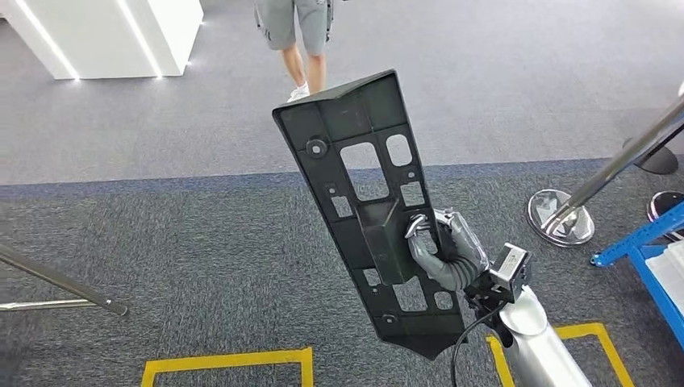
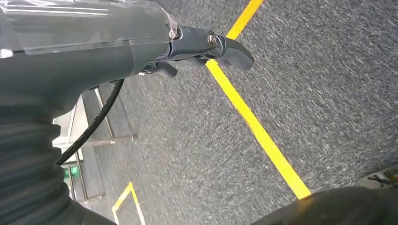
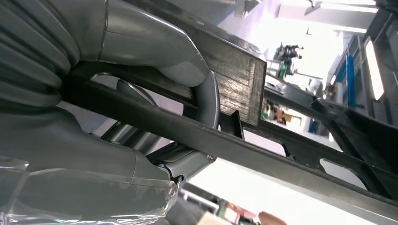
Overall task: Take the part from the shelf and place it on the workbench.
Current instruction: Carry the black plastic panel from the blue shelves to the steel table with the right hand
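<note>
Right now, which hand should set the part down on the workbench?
Right. The right hand already grips the black part through a cutout, holding it over the carpet. The left hand hangs over the floor, holding nothing.

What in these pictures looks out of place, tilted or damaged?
Nothing looks damaged or spilled. The long black plastic part with cut-out holes leans at a slant above the grey carpet, only because the right hand grips it near its middle. A person's legs are on the carpet beyond it.

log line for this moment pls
phase: carrying | right hand: grips part | left hand: holds nothing, over carpet | workbench: partly seen
</note>
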`<act>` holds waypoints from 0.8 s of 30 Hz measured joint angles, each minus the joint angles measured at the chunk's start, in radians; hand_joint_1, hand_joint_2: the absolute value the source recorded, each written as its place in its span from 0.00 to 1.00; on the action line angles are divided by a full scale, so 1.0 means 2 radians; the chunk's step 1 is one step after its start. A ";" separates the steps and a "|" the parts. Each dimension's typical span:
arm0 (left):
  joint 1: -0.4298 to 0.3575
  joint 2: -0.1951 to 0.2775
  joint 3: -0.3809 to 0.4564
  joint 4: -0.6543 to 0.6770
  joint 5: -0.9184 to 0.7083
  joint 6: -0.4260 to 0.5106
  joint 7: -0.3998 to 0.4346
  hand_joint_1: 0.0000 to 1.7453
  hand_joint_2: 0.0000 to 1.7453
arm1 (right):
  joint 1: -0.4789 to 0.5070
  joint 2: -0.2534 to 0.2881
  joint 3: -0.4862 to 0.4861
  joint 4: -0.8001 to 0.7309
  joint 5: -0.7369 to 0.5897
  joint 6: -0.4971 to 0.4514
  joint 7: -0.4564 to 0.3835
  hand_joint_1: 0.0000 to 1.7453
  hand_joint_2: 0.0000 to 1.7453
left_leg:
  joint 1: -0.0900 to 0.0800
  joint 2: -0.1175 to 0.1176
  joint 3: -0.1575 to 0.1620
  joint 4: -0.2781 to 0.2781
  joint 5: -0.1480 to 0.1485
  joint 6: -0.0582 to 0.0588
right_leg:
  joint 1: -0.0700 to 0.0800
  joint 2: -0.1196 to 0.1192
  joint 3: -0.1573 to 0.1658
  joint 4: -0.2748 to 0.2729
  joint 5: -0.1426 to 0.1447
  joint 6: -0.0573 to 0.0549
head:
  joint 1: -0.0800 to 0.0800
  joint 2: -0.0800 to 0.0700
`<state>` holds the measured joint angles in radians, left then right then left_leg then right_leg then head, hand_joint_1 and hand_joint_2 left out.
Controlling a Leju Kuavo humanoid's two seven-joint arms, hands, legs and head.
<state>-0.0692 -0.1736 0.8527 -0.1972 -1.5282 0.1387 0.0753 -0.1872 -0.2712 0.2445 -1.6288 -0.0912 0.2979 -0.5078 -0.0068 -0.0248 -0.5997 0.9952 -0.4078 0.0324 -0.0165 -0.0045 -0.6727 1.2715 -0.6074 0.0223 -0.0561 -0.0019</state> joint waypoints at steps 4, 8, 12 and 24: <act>0.000 -0.002 0.000 0.000 0.000 0.000 0.000 0.00 1.00 | 0.003 0.002 -0.002 0.006 0.000 0.000 0.001 1.00 1.00 | 0.001 -0.027 -0.001 0.008 -0.003 -0.004 | -0.005 0.012 0.015 -0.052 0.052 0.002 | 0.000 0.000; 0.000 -0.003 0.000 0.000 0.004 -0.003 0.002 0.00 1.00 | 0.004 0.004 -0.006 0.006 0.006 -0.006 0.006 1.00 1.00 | 0.002 -0.048 -0.010 0.018 -0.006 -0.014 | -0.006 0.036 0.040 -0.112 0.068 -0.001 | 0.000 0.000; 0.005 -0.002 0.000 0.000 0.007 -0.009 0.003 0.00 1.00 | 0.016 0.004 -0.016 -0.018 0.012 -0.018 0.017 1.00 1.00 | 0.002 -0.026 -0.026 0.048 -0.025 -0.024 | -0.006 0.011 0.045 -0.117 0.069 -0.013 | 0.000 0.000; 0.005 0.015 0.008 0.000 0.004 0.011 -0.024 0.00 1.00 | 0.032 0.004 -0.051 -0.052 -0.013 -0.010 0.001 1.00 1.00 | -0.006 0.033 -0.008 0.018 -0.012 -0.010 | 0.005 -0.056 0.058 -0.120 0.057 -0.007 | 0.000 0.000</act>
<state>-0.0590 -0.1439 0.8682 -0.1971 -1.5198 0.1602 0.0274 -0.1240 -0.2623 0.1419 -1.7334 -0.1176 0.2773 -0.5054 -0.0195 0.0410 -0.6149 1.0306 -0.4322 0.0131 -0.0071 -0.1160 -0.5568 1.0323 -0.4931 0.0086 -0.0561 -0.0019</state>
